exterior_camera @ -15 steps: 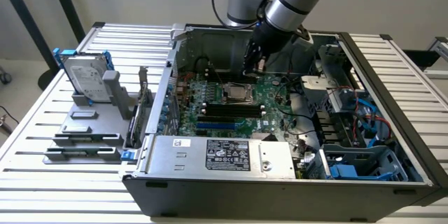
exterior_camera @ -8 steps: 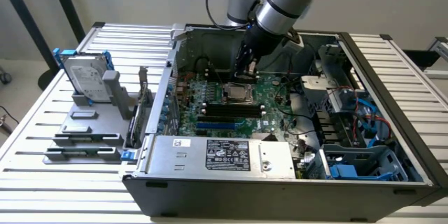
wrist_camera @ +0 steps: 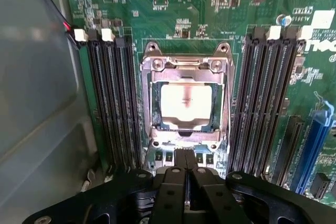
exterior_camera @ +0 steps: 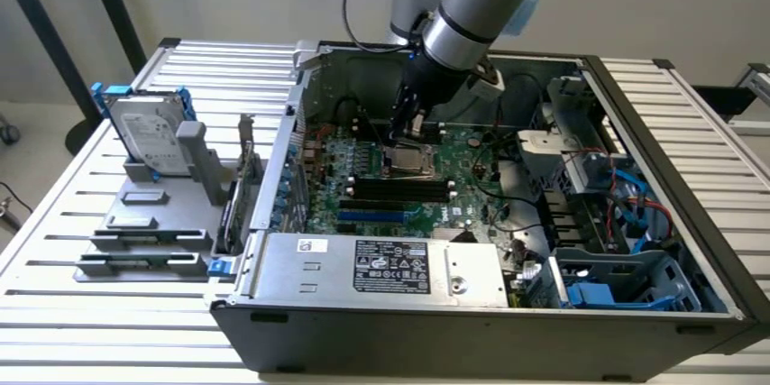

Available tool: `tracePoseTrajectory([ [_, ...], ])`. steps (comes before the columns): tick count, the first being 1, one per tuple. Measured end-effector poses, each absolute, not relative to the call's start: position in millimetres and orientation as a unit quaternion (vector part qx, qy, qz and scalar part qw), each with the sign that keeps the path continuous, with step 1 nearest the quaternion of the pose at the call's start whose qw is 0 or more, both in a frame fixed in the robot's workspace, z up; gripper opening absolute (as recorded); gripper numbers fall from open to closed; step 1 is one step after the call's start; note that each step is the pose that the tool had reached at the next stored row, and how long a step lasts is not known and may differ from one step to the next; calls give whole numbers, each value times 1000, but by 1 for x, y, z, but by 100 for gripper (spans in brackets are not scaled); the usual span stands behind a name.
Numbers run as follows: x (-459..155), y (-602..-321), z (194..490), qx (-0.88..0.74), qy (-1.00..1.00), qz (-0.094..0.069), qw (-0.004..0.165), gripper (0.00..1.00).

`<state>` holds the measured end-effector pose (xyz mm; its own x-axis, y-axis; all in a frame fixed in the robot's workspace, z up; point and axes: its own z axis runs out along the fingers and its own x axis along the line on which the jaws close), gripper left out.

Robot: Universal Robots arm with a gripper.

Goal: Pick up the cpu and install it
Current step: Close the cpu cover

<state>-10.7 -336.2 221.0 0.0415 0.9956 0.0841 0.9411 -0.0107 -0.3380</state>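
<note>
The open case (exterior_camera: 481, 322) lies on its side. It holds a green board (exterior_camera: 463, 146), a power supply (exterior_camera: 373, 268) at its near wall and blue-trimmed bays (exterior_camera: 614, 290). The cpu (wrist_camera: 186, 102) sits in the socket (wrist_camera: 148, 103) at the middle of the case, silver top up, between black memory slots (wrist_camera: 113, 103). The supply's white label (exterior_camera: 391, 266) is too small to read. The arm (exterior_camera: 475, 6) slants down into the case from above. The gripper (wrist_camera: 186, 165) hangs over the socket with its fingers pressed together, holding nothing. Outside the case, on the exterior view's left, a drive (exterior_camera: 151, 137) stands upright.
</note>
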Motion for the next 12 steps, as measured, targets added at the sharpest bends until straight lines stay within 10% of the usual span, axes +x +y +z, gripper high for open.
tracePoseTrajectory([
  [12, -17, -336, 201, -705, -687, 89, 153, 11],
])
